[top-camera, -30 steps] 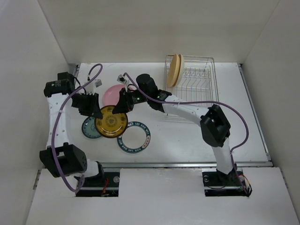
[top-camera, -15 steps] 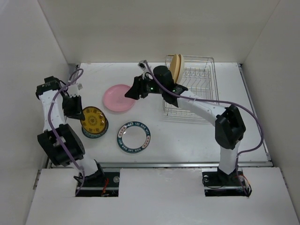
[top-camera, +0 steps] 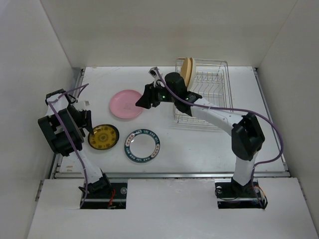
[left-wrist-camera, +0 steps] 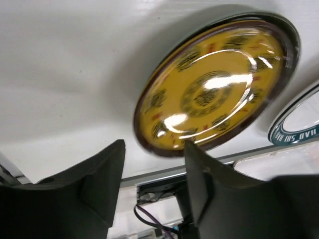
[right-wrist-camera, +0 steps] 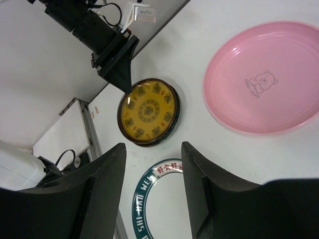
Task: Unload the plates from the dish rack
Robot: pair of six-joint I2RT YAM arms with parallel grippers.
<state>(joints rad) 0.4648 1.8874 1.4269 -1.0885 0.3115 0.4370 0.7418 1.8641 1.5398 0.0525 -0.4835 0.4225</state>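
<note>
The small dark plate with a yellow pattern (top-camera: 103,136) (left-wrist-camera: 219,84) (right-wrist-camera: 148,110) lies flat at the table's left. My left gripper (top-camera: 85,121) (left-wrist-camera: 154,169) stands open just left of it, nothing between its fingers. The pink plate (top-camera: 126,103) (right-wrist-camera: 264,74) lies further back. The white plate with a teal rim (top-camera: 142,145) (right-wrist-camera: 159,199) lies near the front edge. My right gripper (top-camera: 140,102) (right-wrist-camera: 153,164) hovers open and empty above the pink plate's right side. A tan-yellow plate (top-camera: 187,72) stands on edge in the left end of the wire dish rack (top-camera: 212,89).
White walls close in the table on the left, back and right. A metal rail (top-camera: 169,174) runs along the front edge. Purple cables loop off both arms, and the left arm's links (top-camera: 62,130) crowd the left wall.
The left gripper has set the yellow-patterned plate down flat, opened and pulled back left. The right gripper let go of that plate, opened, moved back toward the rack, then held still.
</note>
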